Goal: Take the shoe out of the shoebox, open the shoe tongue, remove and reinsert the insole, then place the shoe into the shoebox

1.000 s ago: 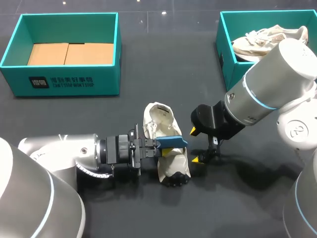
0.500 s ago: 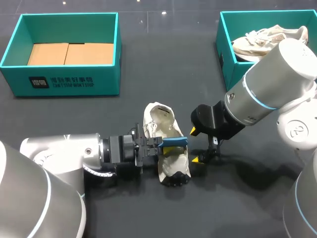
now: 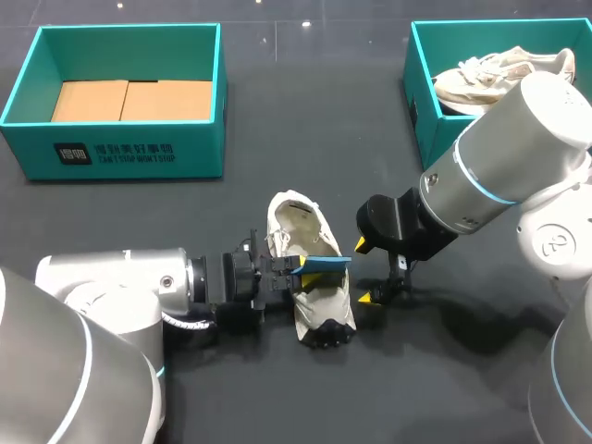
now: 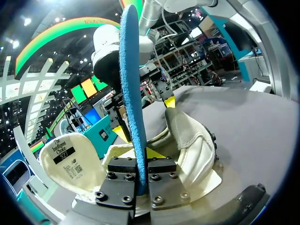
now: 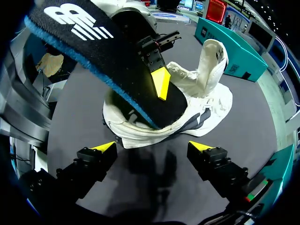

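Observation:
A cream shoe lies on the dark table, its heel opening facing away from me. Coming in from the shoe's left, my left gripper is shut on a blue-edged black insole, which it holds on edge over the shoe's opening. In the left wrist view the insole rises straight up from between the closed fingers, with the shoe beneath and its tongue folded out. My right gripper stands open just right of the shoe. Ahead of the right gripper lie the shoe and the insole.
A teal shoebox with a cardboard liner stands at the back left. A second teal shoebox at the back right holds another cream shoe. My right arm's large elbow hangs in front of that box.
My left arm has eased slightly right toward the shoe with the insole still gripped. The right arm has not moved.

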`<state>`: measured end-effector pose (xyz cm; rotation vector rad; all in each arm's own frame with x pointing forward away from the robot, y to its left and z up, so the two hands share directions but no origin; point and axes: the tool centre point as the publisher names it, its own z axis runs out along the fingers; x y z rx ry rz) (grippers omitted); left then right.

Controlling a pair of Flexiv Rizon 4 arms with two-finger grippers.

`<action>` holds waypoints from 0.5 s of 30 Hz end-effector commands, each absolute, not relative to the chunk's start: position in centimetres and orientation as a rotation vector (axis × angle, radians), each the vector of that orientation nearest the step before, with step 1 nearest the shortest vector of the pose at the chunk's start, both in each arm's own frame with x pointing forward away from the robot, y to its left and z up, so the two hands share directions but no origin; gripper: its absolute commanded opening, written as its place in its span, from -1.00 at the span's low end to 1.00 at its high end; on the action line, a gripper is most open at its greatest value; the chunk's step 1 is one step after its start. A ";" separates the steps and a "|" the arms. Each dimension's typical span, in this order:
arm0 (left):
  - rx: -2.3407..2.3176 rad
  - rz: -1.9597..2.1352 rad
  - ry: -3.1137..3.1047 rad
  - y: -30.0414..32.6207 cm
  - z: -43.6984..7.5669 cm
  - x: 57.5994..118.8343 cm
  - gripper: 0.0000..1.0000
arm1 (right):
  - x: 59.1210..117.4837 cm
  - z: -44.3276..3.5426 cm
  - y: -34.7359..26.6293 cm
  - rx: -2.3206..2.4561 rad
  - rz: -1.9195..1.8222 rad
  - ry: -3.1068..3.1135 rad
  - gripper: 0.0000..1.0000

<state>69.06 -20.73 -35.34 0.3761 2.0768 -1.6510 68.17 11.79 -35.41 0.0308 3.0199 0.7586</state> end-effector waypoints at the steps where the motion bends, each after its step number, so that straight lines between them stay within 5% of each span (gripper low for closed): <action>1: 0.383 -1.664 2.073 -20.6 -35.8 69.0 -1.00 | 68.1 -35.5 11.8 0.032 0.758 3.018 1.00; 15: 0.412 -1.713 2.054 -20.8 -34.8 67.9 -1.00 | 68.1 -35.5 11.8 0.032 0.758 3.018 1.00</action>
